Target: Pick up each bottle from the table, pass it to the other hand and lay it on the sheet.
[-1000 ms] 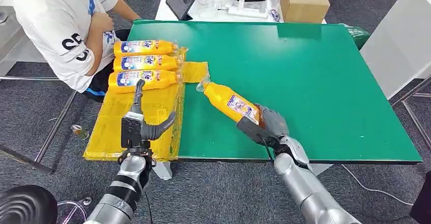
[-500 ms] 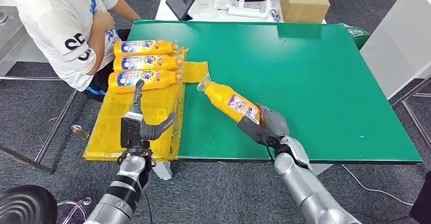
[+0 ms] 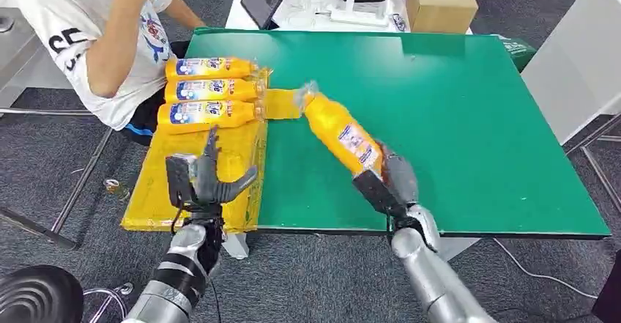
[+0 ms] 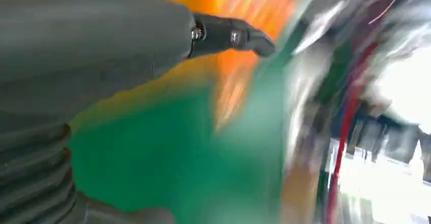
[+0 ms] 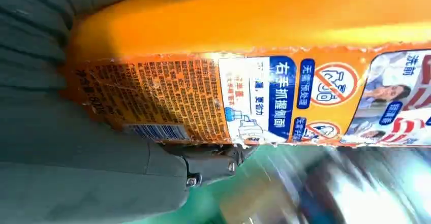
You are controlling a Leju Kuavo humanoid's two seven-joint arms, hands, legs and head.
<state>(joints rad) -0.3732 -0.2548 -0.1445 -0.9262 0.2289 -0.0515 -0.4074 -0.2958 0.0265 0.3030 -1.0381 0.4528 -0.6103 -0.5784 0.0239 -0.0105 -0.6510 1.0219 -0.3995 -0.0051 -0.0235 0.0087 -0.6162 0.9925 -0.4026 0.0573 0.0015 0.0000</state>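
My right hand is clamped round the base of the bottle, cap end raised over the green surface just beside the yellow sheet; three bottles already lie on it. My left hand hovers over the sheet, fingers apart, holding nothing. Handover: bring the neck across, close left on mid-body before right lets go. Left wrist view is smeared; the cap looks blurred, probably on.

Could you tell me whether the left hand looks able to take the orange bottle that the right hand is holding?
Probably yes: the left hand is open, and nothing stands between it and the orange plastic bottle gripped by the right hand.
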